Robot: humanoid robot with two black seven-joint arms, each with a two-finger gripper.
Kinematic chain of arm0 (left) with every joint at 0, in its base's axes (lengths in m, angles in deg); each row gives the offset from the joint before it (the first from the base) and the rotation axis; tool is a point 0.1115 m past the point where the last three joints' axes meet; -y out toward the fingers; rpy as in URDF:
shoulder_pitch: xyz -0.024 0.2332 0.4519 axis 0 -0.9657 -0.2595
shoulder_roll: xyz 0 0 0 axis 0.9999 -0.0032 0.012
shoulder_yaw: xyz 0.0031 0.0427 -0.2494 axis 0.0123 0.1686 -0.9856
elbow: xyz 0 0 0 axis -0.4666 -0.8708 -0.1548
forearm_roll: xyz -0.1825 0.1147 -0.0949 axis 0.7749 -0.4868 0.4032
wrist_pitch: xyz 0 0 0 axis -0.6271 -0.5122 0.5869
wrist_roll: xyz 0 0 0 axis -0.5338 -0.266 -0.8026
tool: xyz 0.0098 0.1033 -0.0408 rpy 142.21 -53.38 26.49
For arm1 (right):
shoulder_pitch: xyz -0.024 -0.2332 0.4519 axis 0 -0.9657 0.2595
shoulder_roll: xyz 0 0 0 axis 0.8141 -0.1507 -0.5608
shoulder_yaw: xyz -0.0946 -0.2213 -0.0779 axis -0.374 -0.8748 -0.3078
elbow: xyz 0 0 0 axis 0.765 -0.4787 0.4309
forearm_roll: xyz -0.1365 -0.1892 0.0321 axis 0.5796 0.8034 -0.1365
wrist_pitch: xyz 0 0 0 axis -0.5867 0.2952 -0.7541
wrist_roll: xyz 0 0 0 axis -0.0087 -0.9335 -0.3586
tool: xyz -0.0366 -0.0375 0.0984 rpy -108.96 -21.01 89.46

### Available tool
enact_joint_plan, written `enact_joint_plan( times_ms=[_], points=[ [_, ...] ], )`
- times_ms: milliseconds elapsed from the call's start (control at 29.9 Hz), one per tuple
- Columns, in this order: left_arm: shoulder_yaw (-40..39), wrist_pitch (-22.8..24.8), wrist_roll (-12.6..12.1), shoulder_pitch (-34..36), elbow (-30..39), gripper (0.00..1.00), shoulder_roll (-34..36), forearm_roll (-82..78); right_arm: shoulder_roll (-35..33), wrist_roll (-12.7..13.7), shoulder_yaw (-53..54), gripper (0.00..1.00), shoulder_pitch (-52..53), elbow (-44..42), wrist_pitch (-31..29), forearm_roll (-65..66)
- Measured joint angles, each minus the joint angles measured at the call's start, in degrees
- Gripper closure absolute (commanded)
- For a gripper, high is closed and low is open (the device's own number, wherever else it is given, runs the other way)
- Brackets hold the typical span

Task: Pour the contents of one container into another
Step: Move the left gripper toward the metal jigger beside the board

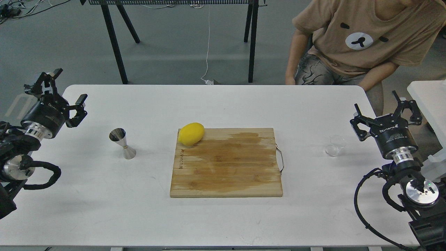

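The left arm comes in from the left edge and bends up over the table's left end, its wrist angled up and inward; the left gripper (58,91) hangs above the table's far left corner with its two fingers spread wide apart, holding and touching nothing; white lettering runs round its black body, too small and tilted to read with confidence.

The right arm rises from the lower right corner, cable looped beside it, wrist pointing up and slightly left; the right gripper (387,111) also stands with its fingers wide apart and empty, poised over the table's right edge; its body carries white print that seems to read "Adaptive Gripper" under a brand name I cannot make out.

The glass cup (335,145) sits on the white table (223,104) just left of the right gripper, between it and the wooden cutting board (226,162), apart from both; whether it holds liquid cannot be told; the steel jigger (122,143) stands upright, slightly tilted in view, on the table's left half, between the left gripper and the board, well apart from the cup.

A lemon (191,133) rests on the board's far left corner; burnt lettering runs along the board's left edge, unreadable here; a metal handle (280,159) sits on its right edge.
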Motion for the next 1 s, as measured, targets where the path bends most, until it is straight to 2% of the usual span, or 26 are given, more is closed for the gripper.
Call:
enact_joint_plan(
  times_ms=[267,635,836,1003],
  points=[
    [0.1,0.0,0.0,0.0,-0.2,0.00,0.2,0.2,0.2,0.0,0.0,0.01,-0.1,0.0,0.0,0.0],
    [0.1,0.0,0.0,0.6,-4.7,0.00,1.4,-2.4,-0.4,0.1,-0.5,0.01,0.1,0.7,0.0,0.0],
    [0.3,0.0,0.0,6.8,-3.9,0.00,4.7,-22.4,-0.6,0.2,0.3,0.01,-0.1,1.4,0.0,-0.1],
    [0.2,0.0,0.0,8.8,3.7,0.00,5.2,-41.3,-1.0,0.0,0.4,0.01,-0.1,1.4,0.0,-0.1]
  ],
)
